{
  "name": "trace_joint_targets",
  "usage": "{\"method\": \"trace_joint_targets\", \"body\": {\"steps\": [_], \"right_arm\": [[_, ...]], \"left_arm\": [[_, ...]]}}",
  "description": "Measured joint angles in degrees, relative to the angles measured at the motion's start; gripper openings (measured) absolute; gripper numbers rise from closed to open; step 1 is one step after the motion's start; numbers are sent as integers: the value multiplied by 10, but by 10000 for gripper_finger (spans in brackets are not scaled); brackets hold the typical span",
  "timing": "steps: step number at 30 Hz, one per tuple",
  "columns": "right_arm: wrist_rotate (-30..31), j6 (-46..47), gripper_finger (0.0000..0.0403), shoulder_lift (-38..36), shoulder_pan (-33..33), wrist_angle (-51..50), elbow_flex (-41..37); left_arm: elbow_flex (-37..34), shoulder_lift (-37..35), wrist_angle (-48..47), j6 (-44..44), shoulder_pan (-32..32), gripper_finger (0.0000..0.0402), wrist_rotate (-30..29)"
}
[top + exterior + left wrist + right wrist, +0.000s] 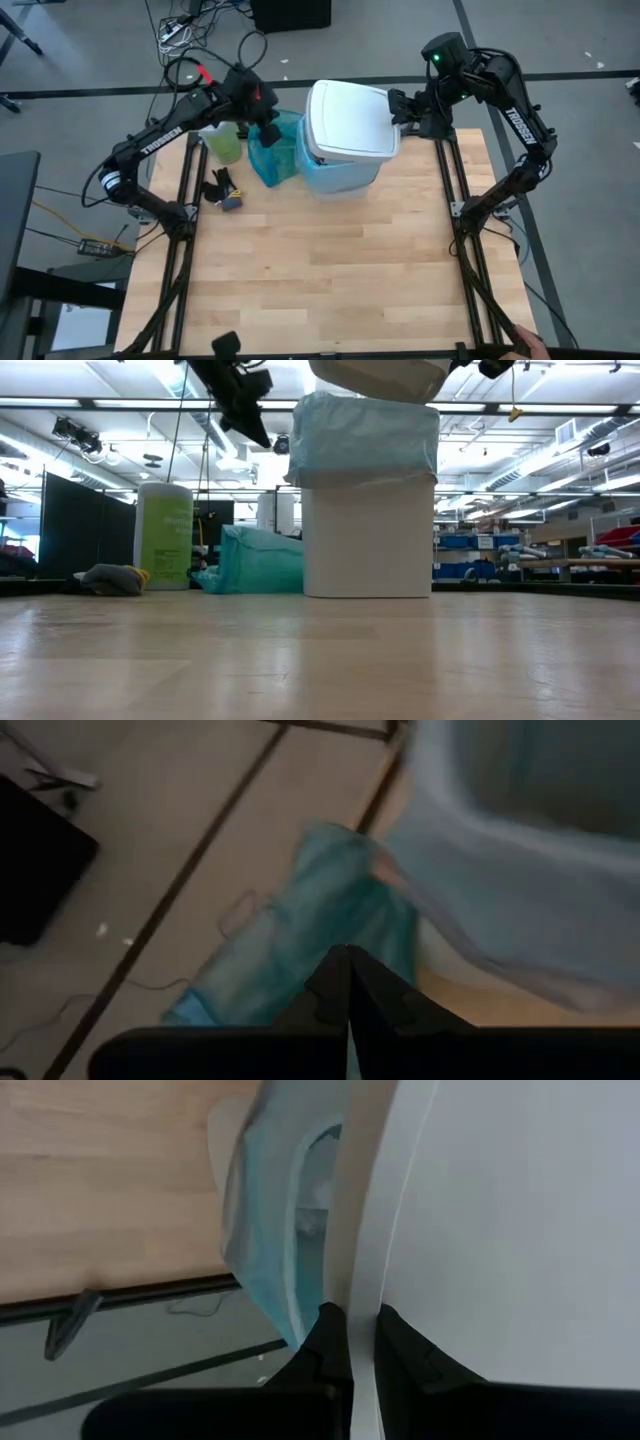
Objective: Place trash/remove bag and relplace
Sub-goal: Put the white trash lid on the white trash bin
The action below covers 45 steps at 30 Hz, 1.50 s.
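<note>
Right fingers (352, 1342) pinching one lid (350, 122)

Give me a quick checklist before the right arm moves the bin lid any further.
1. Right gripper clamped on the lid rim: ok, jaws shut on its edge.
2. Lid lifted clear of the bin: ok, a gap shows in the low view.
3. Light blue bag seated over the bin rim: ok, folded over the top.
4. Left gripper out of the lid's way: ok, shut and empty above the teal bag.
5. Trash inside the bin: cannot tell.
</note>
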Motion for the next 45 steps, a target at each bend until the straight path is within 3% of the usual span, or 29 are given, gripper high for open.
{"method": "trace_joint_targets", "body": {"steps": [15, 17, 22, 25, 34, 41, 45], "right_arm": [[64, -5, 17, 1, 0, -8, -46], [64, -4, 17, -3, 0, -5, -45], [65, 21, 17, -28, 1, 15, -45], [62, 73, 17, -43, 1, 35, -45], [58, 133, 17, -56, 36, 75, -45], [86, 141, 17, -50, 51, 75, -45], [86, 155, 17, -51, 55, 76, -45]], "left_arm": [[0, 103, 203, 71, 92, 8, 30], [0, 114, 254, 55, 106, 8, 71], [0, 154, 345, -20, 139, 8, 276], [0, 184, 366, -46, 147, 8, 355], [0, 257, 470, -61, 147, 8, 378], [0, 298, 562, -144, 131, 8, 487], [0, 311, 571, -153, 116, 8, 509]]}}
